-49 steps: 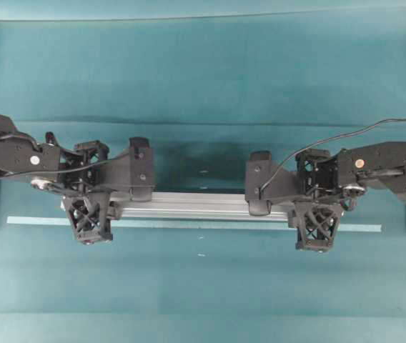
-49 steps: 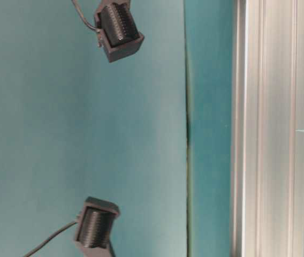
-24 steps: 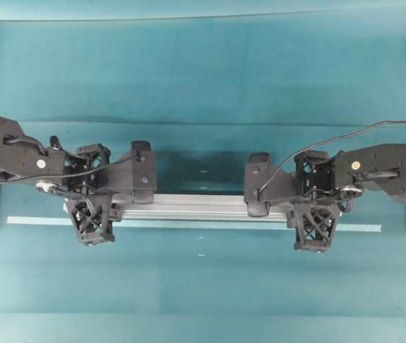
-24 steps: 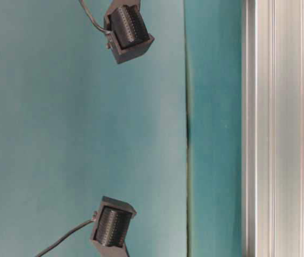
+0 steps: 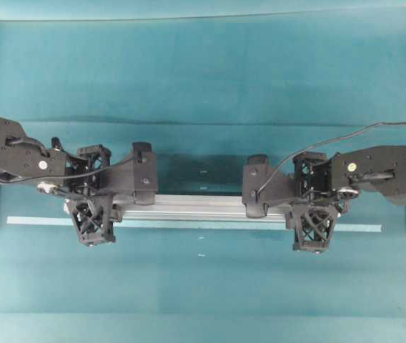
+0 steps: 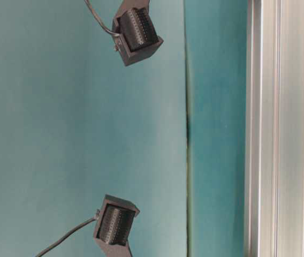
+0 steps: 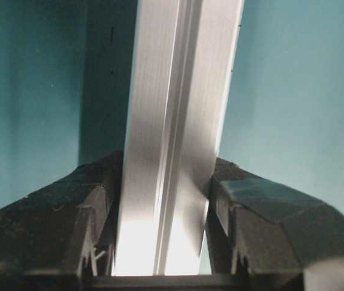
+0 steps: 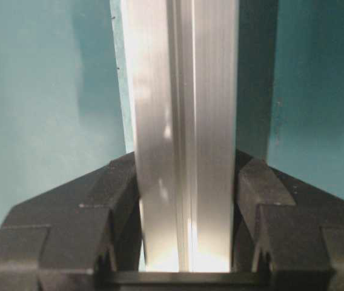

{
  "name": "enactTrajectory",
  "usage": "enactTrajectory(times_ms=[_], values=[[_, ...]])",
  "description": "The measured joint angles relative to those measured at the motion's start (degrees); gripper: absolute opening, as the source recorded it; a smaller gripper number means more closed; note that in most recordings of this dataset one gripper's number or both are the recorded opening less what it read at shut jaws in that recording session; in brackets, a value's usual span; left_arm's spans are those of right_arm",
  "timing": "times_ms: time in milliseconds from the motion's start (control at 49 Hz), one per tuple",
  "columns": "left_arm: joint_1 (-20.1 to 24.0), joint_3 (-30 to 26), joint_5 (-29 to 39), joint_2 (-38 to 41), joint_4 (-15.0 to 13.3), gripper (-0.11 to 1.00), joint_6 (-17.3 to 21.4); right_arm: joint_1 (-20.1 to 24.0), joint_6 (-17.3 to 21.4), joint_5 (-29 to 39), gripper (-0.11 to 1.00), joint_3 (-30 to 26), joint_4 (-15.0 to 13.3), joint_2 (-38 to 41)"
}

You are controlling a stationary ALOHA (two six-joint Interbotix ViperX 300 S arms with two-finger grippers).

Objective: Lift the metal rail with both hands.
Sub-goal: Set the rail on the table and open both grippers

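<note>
Rail (image 8: 184, 133), silver and grooved lengthwise, running straight up from the bottom edge. Clamped on both flanks by black fingers (image 8: 69, 236) of the right gripper (image 8: 187, 248). Teal surface (image 8: 39, 91) behind, shadowed right of the rail.

Between the matt black plastic fingers (image 8: 87, 224) we see the metal rail (image 8: 184, 133), brushed and glossy silver; the desk (image 5: 203, 78) looks matt teal.
</note>
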Motion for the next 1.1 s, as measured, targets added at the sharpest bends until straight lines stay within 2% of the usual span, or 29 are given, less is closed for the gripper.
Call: enactTrajectory(times_ms=[592, 633, 735, 796, 837, 1000, 1062, 1102], values=[[-0.09, 0.79, -3.43, -0.26, 0.09, 0.33, 0.00, 0.00, 0.35, -1.93, 0.39, 0.88, 0.00, 0.00], [-0.09, 0.79, -3.52, -0.26, 0.00, 0.33, 0.00, 0.09, 0.53, -1.93, 0.46, 0.88, 0.00, 0.00], [-0.09, 0.88, -3.60, -0.26, 0.00, 0.33, 0.00, 0.18, 0.62, -2.02, 0.74, 1.58, 0.35, 0.18], [-0.09, 0.88, -3.69, -0.26, 0.00, 0.33, 0.00, 0.53, 0.62, -2.02, 0.87, 1.58, 0.53, 0.26], [-0.09, 0.88, -3.69, -0.35, 0.09, 0.39, 0.00, 0.53, 0.62, -2.02, 0.92, 1.67, 0.62, 0.35], [0.53, 0.79, -4.31, -0.35, -0.26, 0.87, -1.58, 0.53, 0.70, -2.64, 0.94, 1.58, 0.62, 0.26], [0.53, 0.88, -4.31, -0.44, -0.09, 0.97, -1.14, 0.44, 0.70, -2.99, 0.94, 1.49, 0.62, 0.35], [0.44, 0.88, -4.39, -0.53, -0.09, 0.98, -0.79, 0.44, 0.79, -3.08, 0.94, 1.49, 0.62, 0.35]])
